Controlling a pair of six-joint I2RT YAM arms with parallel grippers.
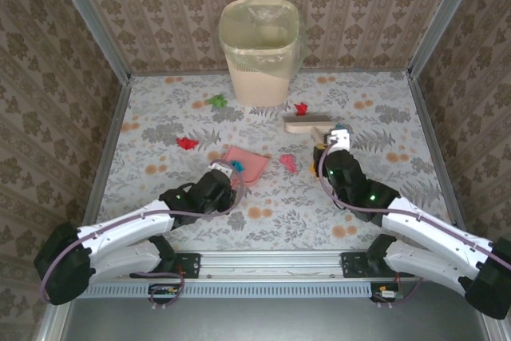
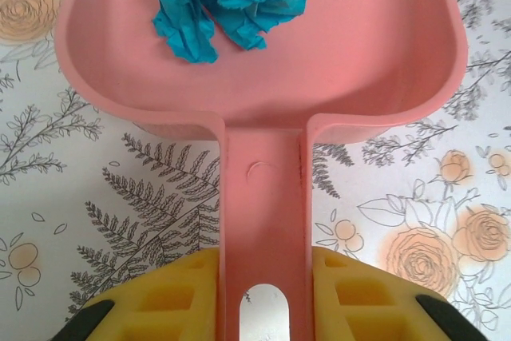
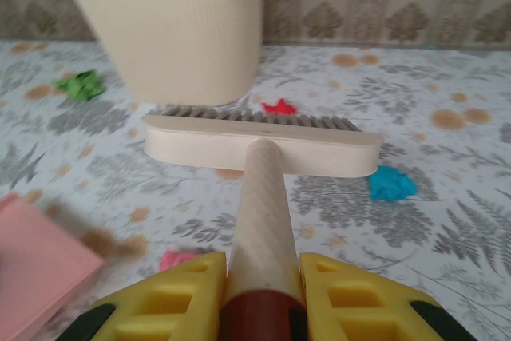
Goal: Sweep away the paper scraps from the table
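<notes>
The left pincer was clamped on the handle of the pink dustpan, which was held above the worktop with one blue scrap inside. The right pincer gripped the brush by its handle, with the head near the bin. Loose on the worktop lay a green scrap at left, a red scrap beyond the brush head, a second blue bit to its right, and a pink scrap by the handle.
</notes>
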